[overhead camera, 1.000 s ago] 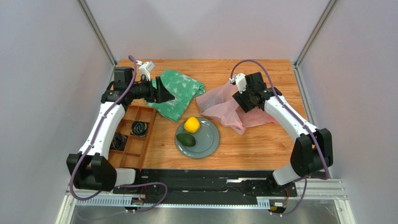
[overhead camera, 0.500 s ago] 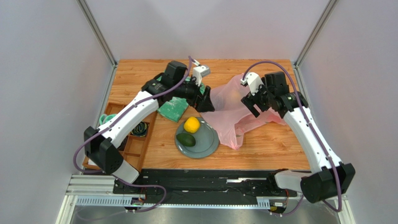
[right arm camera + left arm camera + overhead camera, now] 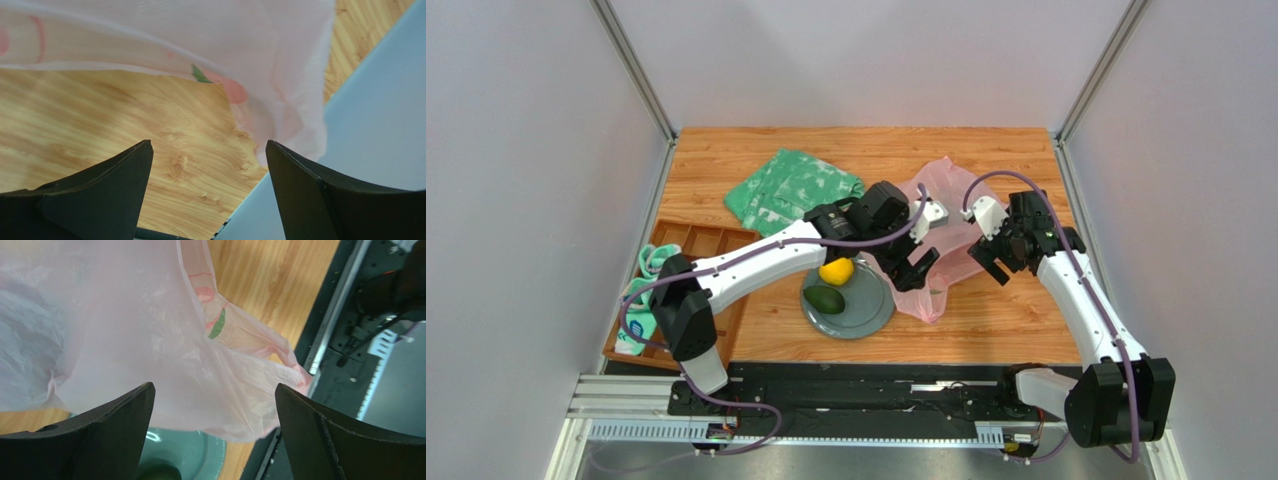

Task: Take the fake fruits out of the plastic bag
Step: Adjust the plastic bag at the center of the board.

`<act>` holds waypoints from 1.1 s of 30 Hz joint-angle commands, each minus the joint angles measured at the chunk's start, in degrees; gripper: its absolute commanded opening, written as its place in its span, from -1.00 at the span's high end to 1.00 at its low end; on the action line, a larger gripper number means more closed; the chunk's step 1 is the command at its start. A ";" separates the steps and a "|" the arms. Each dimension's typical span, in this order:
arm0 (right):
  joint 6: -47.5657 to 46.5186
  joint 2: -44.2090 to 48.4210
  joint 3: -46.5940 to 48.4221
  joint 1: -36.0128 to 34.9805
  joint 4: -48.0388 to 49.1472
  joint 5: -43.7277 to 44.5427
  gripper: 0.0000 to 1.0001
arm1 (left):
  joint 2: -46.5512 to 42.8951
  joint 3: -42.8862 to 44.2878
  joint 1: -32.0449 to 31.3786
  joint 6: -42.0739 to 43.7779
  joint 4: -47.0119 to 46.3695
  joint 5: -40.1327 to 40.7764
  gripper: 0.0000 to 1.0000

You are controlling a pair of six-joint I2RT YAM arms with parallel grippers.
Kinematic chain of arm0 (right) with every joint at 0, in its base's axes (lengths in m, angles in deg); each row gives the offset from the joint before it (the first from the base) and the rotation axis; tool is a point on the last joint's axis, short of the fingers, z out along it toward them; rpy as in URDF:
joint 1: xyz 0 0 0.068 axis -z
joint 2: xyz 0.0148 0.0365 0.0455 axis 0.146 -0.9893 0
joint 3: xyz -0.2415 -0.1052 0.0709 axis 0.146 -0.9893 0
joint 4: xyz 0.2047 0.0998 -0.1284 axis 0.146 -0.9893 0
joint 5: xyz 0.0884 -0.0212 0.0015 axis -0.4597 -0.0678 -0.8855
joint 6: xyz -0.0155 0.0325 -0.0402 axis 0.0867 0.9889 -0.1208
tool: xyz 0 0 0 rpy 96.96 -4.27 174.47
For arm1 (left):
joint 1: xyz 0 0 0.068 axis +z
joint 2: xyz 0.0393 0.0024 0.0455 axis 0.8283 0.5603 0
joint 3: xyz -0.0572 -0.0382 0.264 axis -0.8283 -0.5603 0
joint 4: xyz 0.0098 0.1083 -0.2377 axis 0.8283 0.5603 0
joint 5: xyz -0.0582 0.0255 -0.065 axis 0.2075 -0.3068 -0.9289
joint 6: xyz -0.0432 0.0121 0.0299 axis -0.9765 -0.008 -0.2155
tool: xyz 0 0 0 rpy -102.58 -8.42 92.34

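The pink plastic bag [image 3: 929, 298] is found on the surface [image 3: 986, 320] with its film spread directly ahead of the wide-open, empty left end effector [image 3: 214, 386], which is judged nearer than the equally open, empty right end effector [image 3: 209, 142] flanking its right edge.

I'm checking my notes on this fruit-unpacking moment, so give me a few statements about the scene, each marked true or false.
1. A yellow citrus and a green avocado lie on the grey-green plate. True.
2. The left hand is shut on the plastic bag. False: its fingers stand wide apart, with the bag ahead of them.
3. The green patterned bag lies on the plate. False: it lies flat on the table, farther back than the plate.
4. The right hand is open and holds nothing. True.
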 commanded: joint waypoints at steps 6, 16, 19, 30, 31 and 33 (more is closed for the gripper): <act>0.33 -4.14 2.38 2.51 16.47 5.27 -0.78 | 11.29 9.78 -4.94 5.13 -1.57 26.15 -0.97; 8.05 -11.87 12.83 8.02 18.93 3.35 -0.79 | 4.71 8.21 -4.24 14.10 -2.34 28.63 1.00; 13.67 -14.34 15.74 11.11 18.41 2.12 -0.79 | 0.93 10.57 -2.57 17.00 -4.11 30.22 1.00; 19.57 -0.47 15.33 11.91 12.88 -14.83 -0.74 | -4.00 13.76 -1.86 24.30 -3.86 25.66 1.00; 19.66 0.42 14.09 11.82 12.61 -19.38 -0.73 | -3.91 12.79 -1.86 23.78 -3.07 24.87 1.00; 20.19 2.35 11.28 10.95 11.30 -22.75 -0.72 | -3.91 9.89 -1.86 23.16 -1.75 21.97 1.00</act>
